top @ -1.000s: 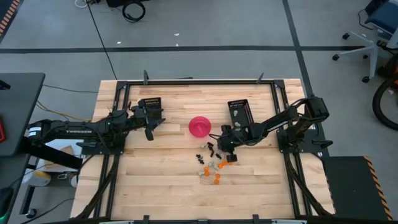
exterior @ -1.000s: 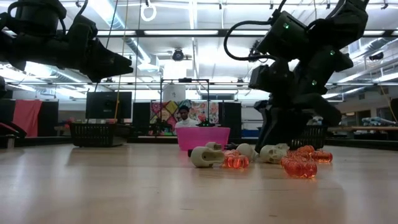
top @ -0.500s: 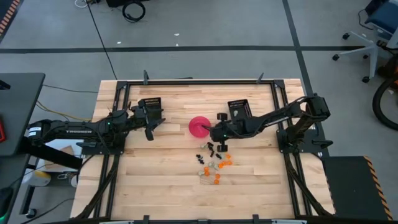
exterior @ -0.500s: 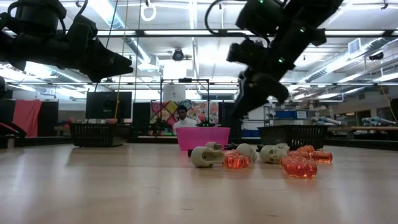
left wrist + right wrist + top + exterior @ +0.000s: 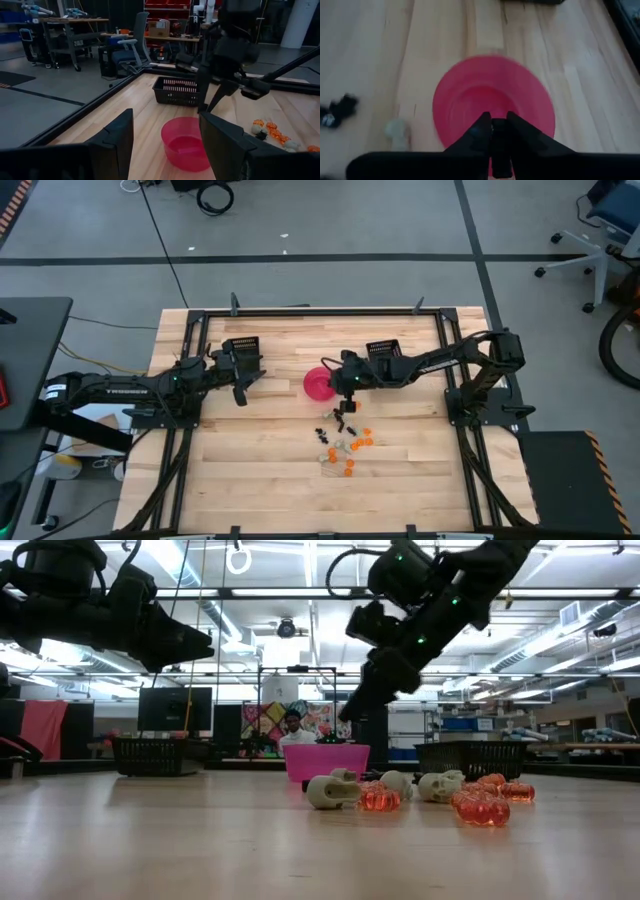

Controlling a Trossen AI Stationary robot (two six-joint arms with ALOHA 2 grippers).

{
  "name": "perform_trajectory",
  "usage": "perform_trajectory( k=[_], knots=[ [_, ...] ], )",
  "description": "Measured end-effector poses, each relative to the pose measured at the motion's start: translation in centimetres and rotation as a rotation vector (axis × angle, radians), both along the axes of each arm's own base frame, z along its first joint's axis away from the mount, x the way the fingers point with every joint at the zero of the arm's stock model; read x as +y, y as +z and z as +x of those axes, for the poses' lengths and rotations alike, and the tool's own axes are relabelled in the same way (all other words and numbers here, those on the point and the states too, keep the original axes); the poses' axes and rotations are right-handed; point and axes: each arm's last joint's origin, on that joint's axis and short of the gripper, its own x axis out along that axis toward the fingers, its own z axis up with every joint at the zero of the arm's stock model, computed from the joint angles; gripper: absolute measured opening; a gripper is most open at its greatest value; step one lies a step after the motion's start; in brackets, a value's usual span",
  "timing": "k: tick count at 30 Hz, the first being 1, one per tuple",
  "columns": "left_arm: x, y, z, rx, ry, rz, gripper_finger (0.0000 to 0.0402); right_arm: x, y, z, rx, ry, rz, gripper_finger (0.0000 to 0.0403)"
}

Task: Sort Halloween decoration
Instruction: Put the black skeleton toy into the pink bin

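A wooden table (image 5: 270,470) stands in a large workshop with bright ceiling lights. The right gripper (image 5: 338,376) hangs above the pink bowl (image 5: 318,384) at the table's middle, its fingers (image 5: 482,131) drawn close together around something dark that cannot be made out. The Halloween decoration (image 5: 345,442), small orange, black and whitish trinkets, lies scattered just near of the bowl. The left gripper (image 5: 243,394) waits at the left beside a black tray (image 5: 243,346), fingers spread with nothing between them.
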Motion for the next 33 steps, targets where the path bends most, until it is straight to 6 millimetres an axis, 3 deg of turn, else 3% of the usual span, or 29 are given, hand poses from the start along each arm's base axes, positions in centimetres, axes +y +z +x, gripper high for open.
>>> perform_trajectory(
  k=[7,14,20,26,33],
  knots=[
    [0.0,-0.1,0.0,0.004,-0.001,-0.001,0.0194,-0.7,-1.8,0.6,0.017,0.001,0.028,0.0114],
    [0.0,-0.1,0.0,0.005,0.000,-0.001,0.0194,-0.3,-0.1,0.1,-0.008,0.000,0.037,0.0151],
    [0.0,-0.1,0.0,0.009,0.000,-0.002,0.0194,2.2,1.5,-1.2,0.034,0.109,0.067,0.0149],
    [0.0,-0.1,0.0,0.007,-0.001,-0.001,0.0194,4.3,0.1,-2.0,0.080,0.114,0.132,0.0155],
    [0.0,-0.1,0.0,0.006,-0.001,-0.002,0.0194,5.1,-2.1,-3.5,0.070,0.033,0.170,0.0190]
  ],
)
